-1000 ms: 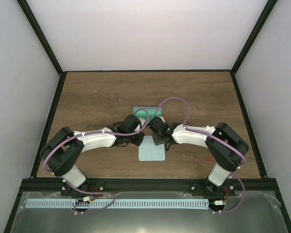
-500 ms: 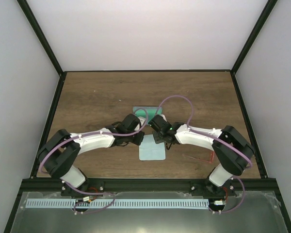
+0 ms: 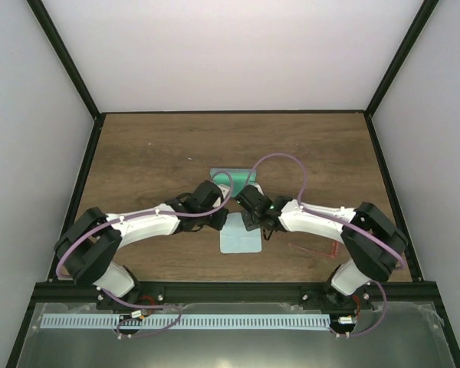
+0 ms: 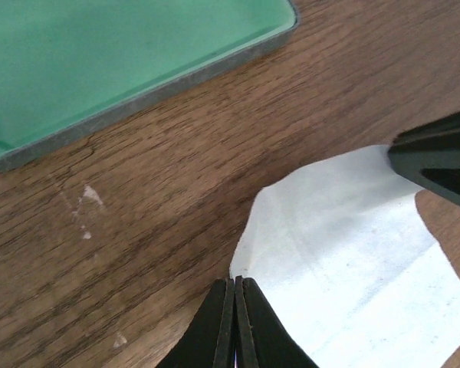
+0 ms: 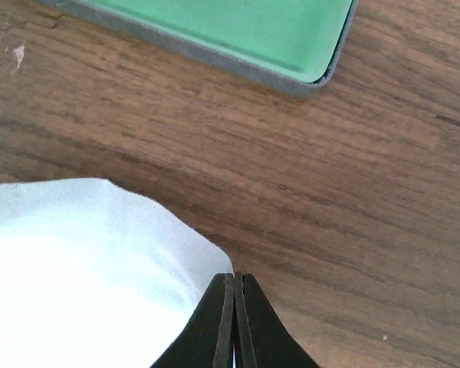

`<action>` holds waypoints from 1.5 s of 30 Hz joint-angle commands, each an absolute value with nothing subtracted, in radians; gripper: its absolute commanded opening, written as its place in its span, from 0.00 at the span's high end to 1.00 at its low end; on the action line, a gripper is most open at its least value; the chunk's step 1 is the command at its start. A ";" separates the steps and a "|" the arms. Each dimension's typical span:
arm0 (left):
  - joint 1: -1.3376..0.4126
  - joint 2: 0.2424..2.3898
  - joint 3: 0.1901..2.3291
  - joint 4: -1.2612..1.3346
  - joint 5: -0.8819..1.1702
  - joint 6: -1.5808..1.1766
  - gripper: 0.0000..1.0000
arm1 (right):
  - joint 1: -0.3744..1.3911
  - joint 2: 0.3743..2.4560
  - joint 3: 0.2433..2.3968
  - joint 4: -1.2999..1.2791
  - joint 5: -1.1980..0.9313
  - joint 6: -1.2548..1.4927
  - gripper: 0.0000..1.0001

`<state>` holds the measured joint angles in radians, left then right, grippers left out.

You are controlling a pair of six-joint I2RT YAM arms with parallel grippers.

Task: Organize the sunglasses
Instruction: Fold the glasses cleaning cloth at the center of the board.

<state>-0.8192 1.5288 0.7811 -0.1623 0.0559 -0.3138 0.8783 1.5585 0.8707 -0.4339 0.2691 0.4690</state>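
The pale blue cloth [image 3: 239, 239] lies on the wooden table in front of the open blue-grey case with its green inside [image 3: 228, 182]. My left gripper [image 3: 224, 219] is shut on the cloth's far left corner [image 4: 353, 261], its tips [image 4: 235, 280] pinching the edge. My right gripper [image 3: 252, 221] is shut on the far right corner [image 5: 77, 261], its tips [image 5: 234, 276] on the edge. The right gripper's fingers [image 4: 437, 161] show in the left wrist view. The sunglasses [image 3: 316, 250], thin red wire, lie on the table under my right forearm, partly hidden.
The case's edge shows close beyond the cloth in the left wrist view [image 4: 123, 54] and the right wrist view [image 5: 238, 31]. Black frame rails [image 3: 92, 153] border the table left, right and at the back. Bare wood lies behind the case.
Both arms' elbows have swung outward and lower toward the near edge. The grippers stay at the cloth's far corners, still shut.
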 commanded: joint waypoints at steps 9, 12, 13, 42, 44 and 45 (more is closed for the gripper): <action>-0.826 1.515 0.810 -0.217 0.014 -0.342 0.96 | 0.919 1.498 0.818 -0.440 0.280 0.508 0.99; -0.832 1.516 0.802 -0.211 0.018 -0.345 0.96 | 0.919 1.480 0.803 -0.437 0.278 0.511 0.99; -0.834 1.514 0.800 -0.212 0.019 -0.345 0.96 | 0.920 1.475 0.799 -0.436 0.276 0.510 0.99; -0.864 1.433 0.668 -0.163 0.046 -0.377 0.96 | 0.958 1.414 0.717 -0.388 0.222 0.529 0.99; -0.867 1.437 0.667 -0.159 0.048 -0.379 0.96 | 0.957 1.418 0.714 -0.387 0.227 0.530 0.99; -0.869 1.437 0.664 -0.153 0.052 -0.379 0.96 | 0.958 1.419 0.713 -0.387 0.229 0.531 0.99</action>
<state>-0.8593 1.4422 0.6750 -0.1894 0.0326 -0.3672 0.9478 1.4193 0.7166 -0.3973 0.2092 0.5140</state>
